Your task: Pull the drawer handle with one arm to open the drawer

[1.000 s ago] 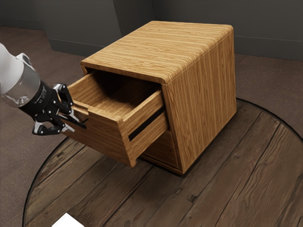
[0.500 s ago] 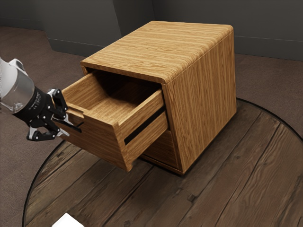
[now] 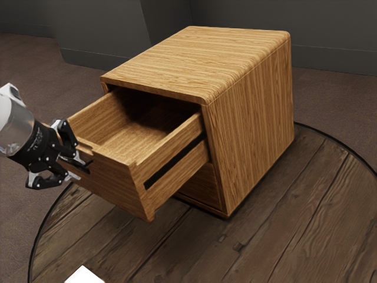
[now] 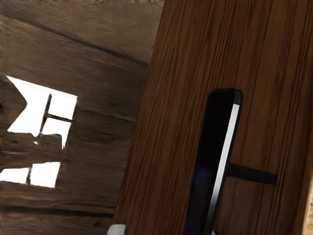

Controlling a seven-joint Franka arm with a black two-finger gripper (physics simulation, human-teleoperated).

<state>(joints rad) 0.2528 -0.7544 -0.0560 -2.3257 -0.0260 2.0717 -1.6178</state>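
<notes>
A wooden cabinet (image 3: 247,112) stands on a round plank floor. Its upper drawer (image 3: 126,177) is pulled well out toward the exterior view's left, and its inside looks empty. My black gripper (image 3: 69,165) is at the drawer's front face, open around the black bar handle (image 3: 81,166). In the wrist view the handle (image 4: 217,156) runs as a dark bar across the drawer's wooden front (image 4: 190,63), close under my hand.
The round dark plank platform (image 3: 265,236) carries the cabinet. A white flat object (image 3: 82,275) lies at its near edge, and the same white object (image 4: 44,122) shows past the drawer front. Brown floor and grey walls surround the platform.
My gripper has moved toward the exterior view's lower left with the handle in it, and the drawer has slid further out of the cabinet.
</notes>
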